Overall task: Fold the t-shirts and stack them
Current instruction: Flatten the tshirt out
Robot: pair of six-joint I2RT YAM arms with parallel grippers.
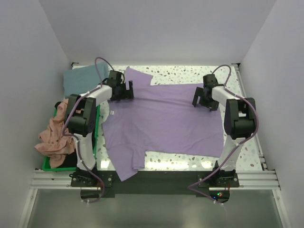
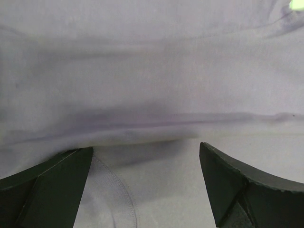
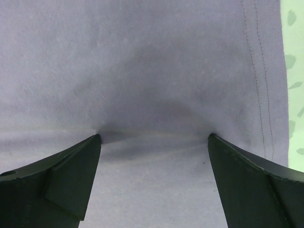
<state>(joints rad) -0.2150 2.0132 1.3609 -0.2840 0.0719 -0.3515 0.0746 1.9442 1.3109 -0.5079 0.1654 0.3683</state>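
Left fingers (image 2: 47, 190) and right fingers (image 3: 57, 185) stand spread wide, tips on the lavender t-shirt (image 1: 166, 118).

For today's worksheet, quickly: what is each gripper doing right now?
Left gripper: open, holding nothing, over the lavender t-shirt.
Right gripper: open, holding nothing.

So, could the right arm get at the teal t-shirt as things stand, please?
Probably not. The teal t-shirt lies at the far left corner, across the spread lavender t-shirt from the right claw, with the left arm in between. The open left claw sits much nearer to it.
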